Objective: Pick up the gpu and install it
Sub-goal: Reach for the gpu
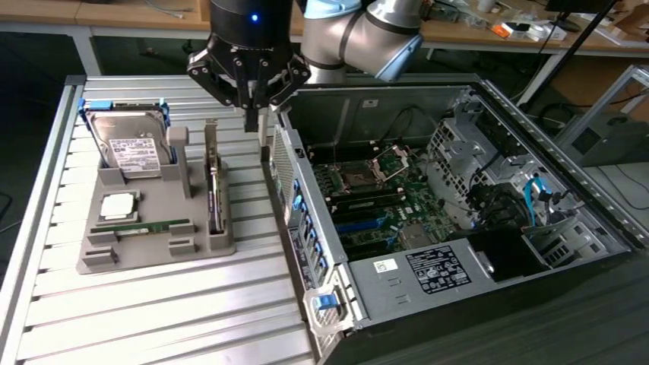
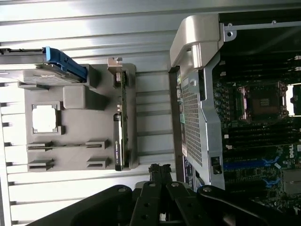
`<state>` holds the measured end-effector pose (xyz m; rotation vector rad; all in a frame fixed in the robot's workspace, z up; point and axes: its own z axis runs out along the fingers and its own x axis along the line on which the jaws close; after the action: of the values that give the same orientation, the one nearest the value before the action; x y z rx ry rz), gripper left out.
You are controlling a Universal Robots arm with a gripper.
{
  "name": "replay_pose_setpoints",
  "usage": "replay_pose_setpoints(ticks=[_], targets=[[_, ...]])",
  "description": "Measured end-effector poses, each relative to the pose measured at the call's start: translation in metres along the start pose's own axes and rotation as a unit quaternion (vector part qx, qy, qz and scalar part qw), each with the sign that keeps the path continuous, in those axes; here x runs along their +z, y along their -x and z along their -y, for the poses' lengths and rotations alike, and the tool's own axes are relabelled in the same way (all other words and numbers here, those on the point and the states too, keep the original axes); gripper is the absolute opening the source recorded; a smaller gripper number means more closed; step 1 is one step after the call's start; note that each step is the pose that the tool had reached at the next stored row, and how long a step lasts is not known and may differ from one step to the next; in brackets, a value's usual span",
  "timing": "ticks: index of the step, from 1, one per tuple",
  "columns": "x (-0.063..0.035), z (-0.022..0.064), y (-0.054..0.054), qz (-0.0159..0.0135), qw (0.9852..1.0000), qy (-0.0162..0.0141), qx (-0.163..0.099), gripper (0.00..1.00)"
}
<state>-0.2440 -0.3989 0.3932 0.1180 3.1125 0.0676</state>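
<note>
The gpu (image 1: 214, 186) stands on its long edge in a slot along the right side of a grey tray (image 1: 152, 251), in the left half of the exterior view. It shows edge-on, so its faces are hard to make out. In the wrist view the gpu (image 2: 119, 136) carries small white lettering on its dark edge, too fine to read.

The gripper (image 1: 258, 125) hangs at upper centre of the exterior view, over the strip between tray and computer case (image 1: 304, 228). Its fingers are pressed together and hold nothing, well clear of the card. The wrist view shows the same closed gripper (image 2: 160, 170).

The tray also holds a hard drive (image 1: 132, 144) with a white printed label, a square processor chip (image 1: 118, 204) and a green memory stick (image 1: 142, 226); the label's print is illegible. Inside the open case lie the motherboard (image 1: 381, 205) and a black label (image 1: 438, 270) with unreadable white text. The arm is cut off by the upper frame edge, the case by the lower right corner. All rest on a slatted table (image 1: 152, 319).
</note>
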Motion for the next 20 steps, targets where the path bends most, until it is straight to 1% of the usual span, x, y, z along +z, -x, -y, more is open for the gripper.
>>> replay_pose_setpoints(ticks=[9, 20], targets=[[-0.0003, 0.0008, -0.011, 0.0, 1.0, 0.0, 0.0, 0.11], [-0.0006, 0.0016, -0.021, 0.0, 1.0, 0.0, 0.0, 0.11]])
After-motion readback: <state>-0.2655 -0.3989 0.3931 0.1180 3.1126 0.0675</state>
